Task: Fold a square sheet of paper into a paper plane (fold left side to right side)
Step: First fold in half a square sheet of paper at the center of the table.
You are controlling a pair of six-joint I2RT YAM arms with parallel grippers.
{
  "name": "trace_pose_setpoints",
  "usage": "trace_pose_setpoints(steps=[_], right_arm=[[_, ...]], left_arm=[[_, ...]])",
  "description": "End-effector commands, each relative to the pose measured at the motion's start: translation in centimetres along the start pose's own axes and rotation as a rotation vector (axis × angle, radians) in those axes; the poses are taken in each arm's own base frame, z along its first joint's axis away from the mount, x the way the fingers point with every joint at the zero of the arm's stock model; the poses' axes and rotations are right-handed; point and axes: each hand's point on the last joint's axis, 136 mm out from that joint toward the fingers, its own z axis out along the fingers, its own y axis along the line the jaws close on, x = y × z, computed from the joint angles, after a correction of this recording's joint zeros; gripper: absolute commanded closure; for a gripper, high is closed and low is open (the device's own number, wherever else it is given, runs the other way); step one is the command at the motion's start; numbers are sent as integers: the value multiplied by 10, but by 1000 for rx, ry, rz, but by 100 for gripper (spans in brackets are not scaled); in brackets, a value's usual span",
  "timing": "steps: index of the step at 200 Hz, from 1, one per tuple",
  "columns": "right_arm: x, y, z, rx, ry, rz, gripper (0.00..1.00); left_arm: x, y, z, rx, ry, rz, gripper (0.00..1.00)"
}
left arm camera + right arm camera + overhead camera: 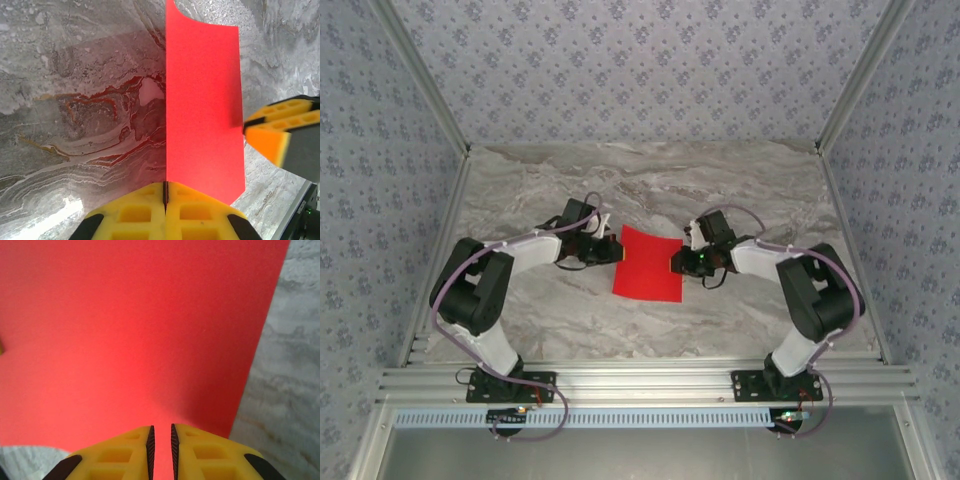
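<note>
Both sides: left end effector [165,187] clamps the square sheet of paper [647,262]; right end effector [161,430], narrowly parted, hides its edge.

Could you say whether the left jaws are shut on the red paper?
Yes, the left gripper pinches the square sheet of paper at its edge.

We see a robotics lab test cell, a marble-patterned desk [740,190] boxed in by floral-papered walls [620,70], aluminium rails [650,378] along the desk's near edge, a left arm [480,285] and a right arm [820,290] bolted there side by side
</note>
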Motion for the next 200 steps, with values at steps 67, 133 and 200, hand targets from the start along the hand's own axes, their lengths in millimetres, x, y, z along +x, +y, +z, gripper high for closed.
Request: trace_pose_setpoints(steps=[67,133,200], right_arm=[[21,-31,18,116,57,57,79],[2,-7,1,-28,-24,46,77],[-33,19,-51,-195,-182,49,57]], left_arm=[[-18,-79,-4,288,-37,20,57],[-16,-97,30,319,-6,23,41],[-15,-91,45,315,-3,0,58]])
